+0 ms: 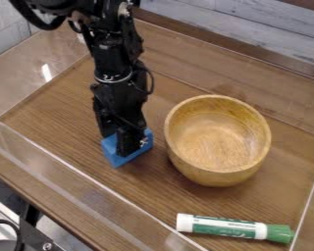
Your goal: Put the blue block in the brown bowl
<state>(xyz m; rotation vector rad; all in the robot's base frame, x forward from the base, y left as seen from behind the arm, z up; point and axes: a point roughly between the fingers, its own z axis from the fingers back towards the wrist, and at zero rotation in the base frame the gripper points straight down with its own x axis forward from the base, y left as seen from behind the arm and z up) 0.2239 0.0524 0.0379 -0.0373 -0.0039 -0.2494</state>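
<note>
The claw (125, 140) is pointing straight down, clamping the blue block (122, 150) on the worktop (68, 113), readying a lift toward the empty brown bowl (219, 138) just beside it.

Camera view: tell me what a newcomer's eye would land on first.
The black gripper stands out first, pointing straight down left of centre with its jaws shut on the blue block, which sits on the wooden table. Right beside it, apart from the block, is the big brown bowl, with nothing in it. A white-and-green marker lies near the front right edge.
</note>
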